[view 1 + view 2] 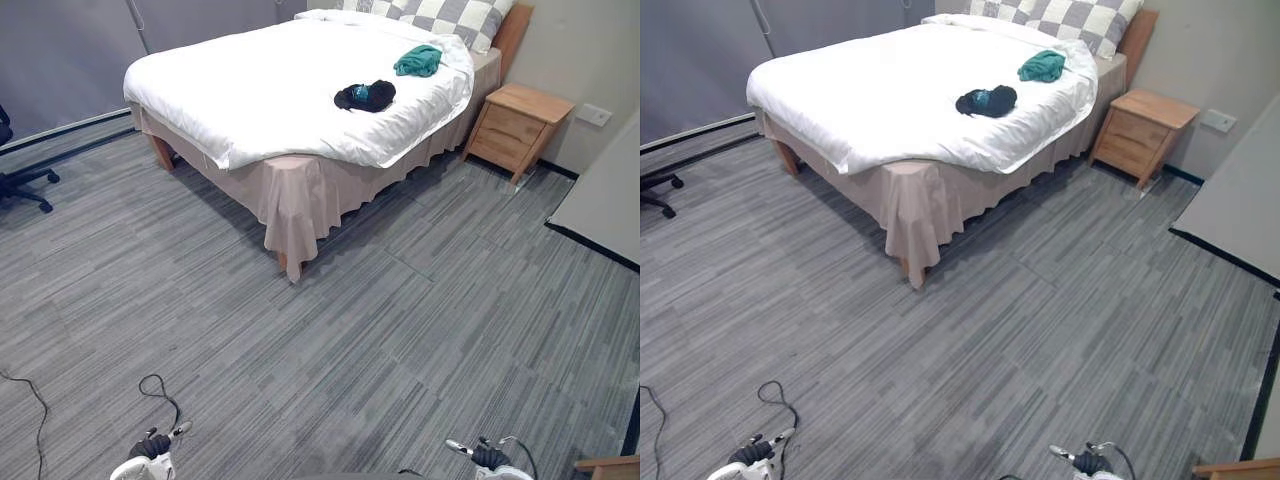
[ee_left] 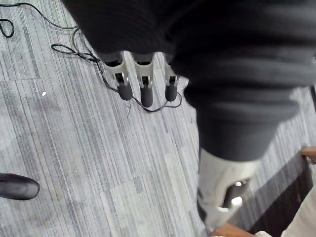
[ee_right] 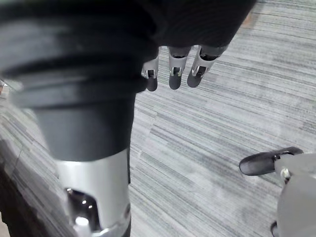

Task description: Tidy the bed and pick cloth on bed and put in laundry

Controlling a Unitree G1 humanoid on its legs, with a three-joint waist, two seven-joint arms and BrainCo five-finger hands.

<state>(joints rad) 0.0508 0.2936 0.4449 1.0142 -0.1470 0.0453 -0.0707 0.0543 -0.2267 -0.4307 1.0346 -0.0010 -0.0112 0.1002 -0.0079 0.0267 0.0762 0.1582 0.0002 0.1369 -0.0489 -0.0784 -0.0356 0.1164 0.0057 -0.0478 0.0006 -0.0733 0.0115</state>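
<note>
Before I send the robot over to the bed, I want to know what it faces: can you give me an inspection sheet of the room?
Surface: white duvet spread fairly flat over the bed, beige skirt hanging below it.
Job's things: crumpled black cloth on the duvet; crumpled teal cloth nearer the checked grey-and-white pillows; the two lie apart.
Clutter: nothing seen.
Hands: left hand and right hand hang over the grey striped floor, fingers relaxed, holding nothing.
Cables: nothing seen on the bed.
Surroundings: light wooden nightstand beside the bed's head; black office chair at the far left.
</note>
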